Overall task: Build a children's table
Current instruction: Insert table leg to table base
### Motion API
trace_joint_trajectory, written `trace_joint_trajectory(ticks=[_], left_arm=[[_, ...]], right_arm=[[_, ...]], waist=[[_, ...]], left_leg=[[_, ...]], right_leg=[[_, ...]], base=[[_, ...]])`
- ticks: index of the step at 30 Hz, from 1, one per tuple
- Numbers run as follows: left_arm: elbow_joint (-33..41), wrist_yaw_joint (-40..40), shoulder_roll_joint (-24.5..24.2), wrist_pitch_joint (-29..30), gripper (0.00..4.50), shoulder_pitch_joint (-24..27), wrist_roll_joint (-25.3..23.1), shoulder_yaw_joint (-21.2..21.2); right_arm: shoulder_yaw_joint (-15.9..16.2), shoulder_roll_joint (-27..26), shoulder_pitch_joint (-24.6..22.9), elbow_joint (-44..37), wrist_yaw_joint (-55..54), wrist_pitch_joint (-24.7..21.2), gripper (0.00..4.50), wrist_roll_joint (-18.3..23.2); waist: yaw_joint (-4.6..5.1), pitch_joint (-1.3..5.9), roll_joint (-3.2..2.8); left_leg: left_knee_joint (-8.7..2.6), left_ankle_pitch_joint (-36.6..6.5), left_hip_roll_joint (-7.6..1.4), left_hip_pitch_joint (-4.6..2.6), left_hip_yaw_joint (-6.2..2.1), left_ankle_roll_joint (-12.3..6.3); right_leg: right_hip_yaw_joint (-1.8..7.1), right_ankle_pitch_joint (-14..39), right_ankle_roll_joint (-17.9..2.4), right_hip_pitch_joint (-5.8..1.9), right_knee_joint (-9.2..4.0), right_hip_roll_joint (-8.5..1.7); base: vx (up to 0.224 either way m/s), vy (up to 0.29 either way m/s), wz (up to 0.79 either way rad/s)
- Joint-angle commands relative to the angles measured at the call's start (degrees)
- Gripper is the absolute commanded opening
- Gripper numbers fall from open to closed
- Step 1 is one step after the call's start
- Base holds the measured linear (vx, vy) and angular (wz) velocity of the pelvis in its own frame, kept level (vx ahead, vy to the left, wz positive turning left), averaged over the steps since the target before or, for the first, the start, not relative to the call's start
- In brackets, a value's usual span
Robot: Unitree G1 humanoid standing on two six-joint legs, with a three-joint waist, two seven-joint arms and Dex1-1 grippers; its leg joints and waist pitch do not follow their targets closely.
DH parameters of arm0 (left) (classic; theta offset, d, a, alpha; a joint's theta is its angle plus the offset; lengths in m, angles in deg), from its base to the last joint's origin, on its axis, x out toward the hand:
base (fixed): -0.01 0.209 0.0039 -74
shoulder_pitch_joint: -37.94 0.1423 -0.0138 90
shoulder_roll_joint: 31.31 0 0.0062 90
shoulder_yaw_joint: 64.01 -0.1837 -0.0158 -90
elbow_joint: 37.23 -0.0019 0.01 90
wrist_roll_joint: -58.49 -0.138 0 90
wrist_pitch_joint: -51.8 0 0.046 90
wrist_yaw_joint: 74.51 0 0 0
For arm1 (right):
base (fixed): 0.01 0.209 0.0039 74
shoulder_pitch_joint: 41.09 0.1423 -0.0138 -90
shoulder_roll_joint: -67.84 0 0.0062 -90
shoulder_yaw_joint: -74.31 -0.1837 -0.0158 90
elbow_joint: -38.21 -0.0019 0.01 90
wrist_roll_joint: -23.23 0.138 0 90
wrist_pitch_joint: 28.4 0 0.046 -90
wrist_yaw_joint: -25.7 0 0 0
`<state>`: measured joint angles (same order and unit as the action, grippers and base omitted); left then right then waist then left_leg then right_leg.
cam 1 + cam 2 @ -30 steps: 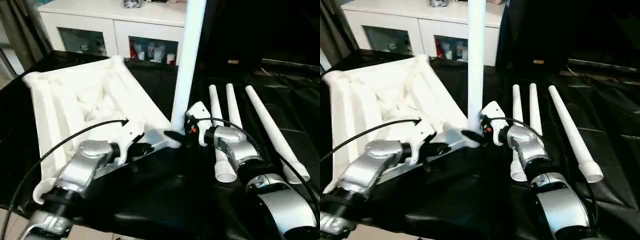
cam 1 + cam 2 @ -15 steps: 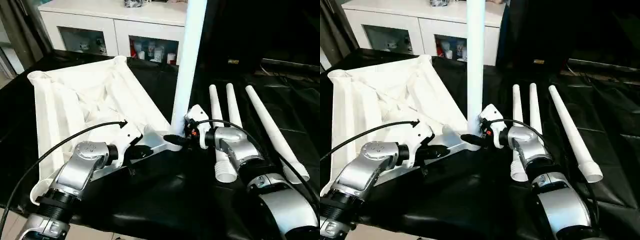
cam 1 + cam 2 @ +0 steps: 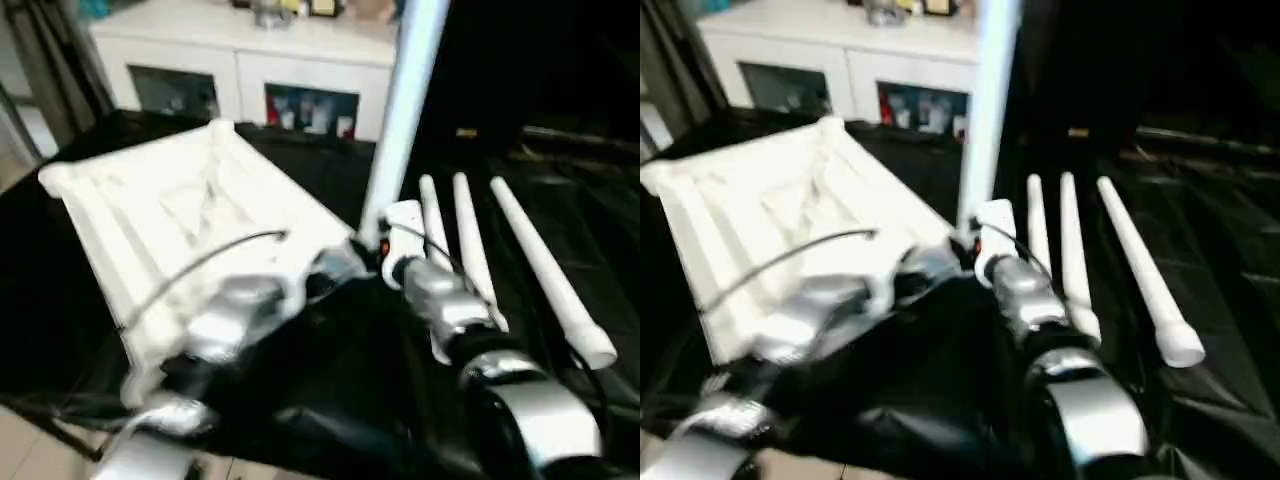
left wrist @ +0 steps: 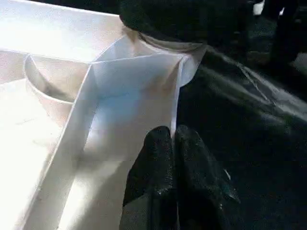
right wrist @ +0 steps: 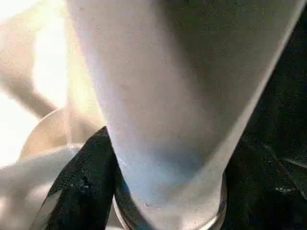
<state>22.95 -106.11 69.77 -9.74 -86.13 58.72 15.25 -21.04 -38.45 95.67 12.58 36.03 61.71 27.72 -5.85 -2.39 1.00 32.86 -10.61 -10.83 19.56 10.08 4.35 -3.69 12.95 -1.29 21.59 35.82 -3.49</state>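
1. One leg (image 3: 400,110) stands upright in the near corner socket of the tabletop (image 3: 180,215), which lies ribbed side up on the black-draped counter (image 3: 560,190). Three legs (image 3: 470,250) lie side by side on the counter to its right.
2. Your right gripper (image 3: 372,245) sits at the base of the upright leg; the right wrist view has a black finger (image 5: 81,191) against the tube just above the socket. It clamps the tube.
3. Your left gripper (image 4: 175,143) has its fingers pressed together over a thin rim wall of the tabletop, beside that socket.
4. Risk: the leg may be only partly seated. If the right arm lets go or pushes off-axis, the leg could tilt or pop out.
5. Risk: the tabletop can slide on the slick cloth if the left grip slackens.
6. Risk: a swinging forearm could roll the loose legs.
7. Change from half a second ago: the head view has shifted and tilted; the leg remains in the same socket and both grippers stay at that corner.
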Motion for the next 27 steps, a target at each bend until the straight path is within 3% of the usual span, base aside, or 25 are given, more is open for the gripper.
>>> trace_joint_trajectory(ticks=[1,2,3,6,9,10,16,18,20,27], left_arm=[[-4.5,6.9,0.6,-1.3,0.0,-0.9,-1.4,2.3],[-4.6,6.7,0.7,-1.3,0.0,-1.0,-1.5,2.1],[-4.8,6.4,0.7,-1.5,0.0,-1.2,-1.7,1.7],[-4.7,5.2,0.0,-2.0,0.0,-1.1,-2.0,0.9],[-2.8,1.3,-2.2,-3.5,0.0,0.4,-1.7,0.0],[-2.7,1.2,-2.3,-3.6,0.0,0.4,-1.6,-0.1],[3.1,-9.6,-6.9,-5.7,0.0,5.1,1.6,-0.9],[3.9,-10.9,-7.8,-6.1,0.0,5.8,1.9,-1.1],[7.1,-16.0,-11.1,-7.2,0.0,8.7,3.4,-1.7],[13.5,-24.0,-15.0,-4.8,0.0,12.5,6.8,-1.8]], right_arm=[[1.2,-4.2,-0.7,2.5,1.3,-0.4,2.66,0.5],[1.4,-4.3,-0.5,2.5,1.6,-0.2,2.66,0.3],[1.5,-4.5,-0.4,2.4,2.3,0.4,3.22,0.1],[1.0,-4.3,-0.1,1.6,5.3,1.7,3.42,0.6],[2.1,-2.1,-0.1,0.3,9.6,3.2,3.8,-0.3],[2.2,-2.0,-0.1,0.2,9.8,3.2,3.82,-0.3],[4.7,4.2,-0.4,-1.6,21.0,4.9,3.86,-2.1],[4.8,5.1,-0.5,-1.9,23.1,5.2,3.86,-2.1],[5.8,8.5,-1.1,-4.0,32.2,5.5,3.86,-1.6],[9.2,12.1,-2.2,-6.4,44.4,4.6,3.86,-2.0]], waist=[[0.19,2.54,0.26],[0.12,2.65,0.07],[0.11,2.75,0.21],[0.03,2.9,0.24],[0.82,2.93,0.36],[0.89,2.97,0.41],[0.94,3.01,0.34],[0.84,2.82,0.34],[0.63,2.79,0.25],[0.55,2.62,0.15]], left_leg=[[-4.2,-13.9,-2.45,-0.11,-0.97,0.23],[-4.09,-13.4,-2.44,-0.07,-0.92,0.12],[-3.97,-11.8,-2.42,0.2,-0.87,-0.43],[-3.71,-9.1,-2.35,0.74,-0.8,-1.83],[-3.85,-8.3,-2.33,1.44,-1.1,-2.06],[-3.67,-8.2,-2.45,1.0,-0.98,-2.52],[-3.36,-6.0,-2.56,1.05,-0.76,-4.24],[-3.34,-6.2,-2.61,0.85,-0.57,-4.69],[-3.4,-7.0,-2.76,0.79,-0.63,-4.91],[-3.46,-7.8,-2.86,0.72,-0.51,-4.66]], right_leg=[[3.29,15.9,-7.8,-1.41,-5.63,-5.19],[3.31,14.6,-8.0,-1.44,-5.47,-5.19],[3.31,11.6,-8.6,-1.66,-5.19,-5.16],[3.2,7.2,-9.5,-1.99,-4.72,-5.1],[2.91,7.6,-9.3,-2.61,-4.64,-5.2],[2.96,7.0,-9.9,-2.25,-4.65,-5.21],[2.97,3.6,-12.7,-2.42,-4.22,-5.28],[3.06,3.5,-13.2,-2.16,-4.3,-5.13],[3.07,4.0,-13.3,-2.23,-4.26,-5.26],[3.01,6.1,-13.7,-2.11,-4.32,-5.0]], base=[[0.0,0.0,0.0],[0.0,0.0,0.0],[0.0,0.0,0.0],[0.0,0.0,0.0],[0.0,0.0,0.0],[0.0,0.0,0.0],[0.0,0.0,0.0],[0.0,0.0,0.0],[0.0,0.0,0.0],[0.0,0.0,0.0]])
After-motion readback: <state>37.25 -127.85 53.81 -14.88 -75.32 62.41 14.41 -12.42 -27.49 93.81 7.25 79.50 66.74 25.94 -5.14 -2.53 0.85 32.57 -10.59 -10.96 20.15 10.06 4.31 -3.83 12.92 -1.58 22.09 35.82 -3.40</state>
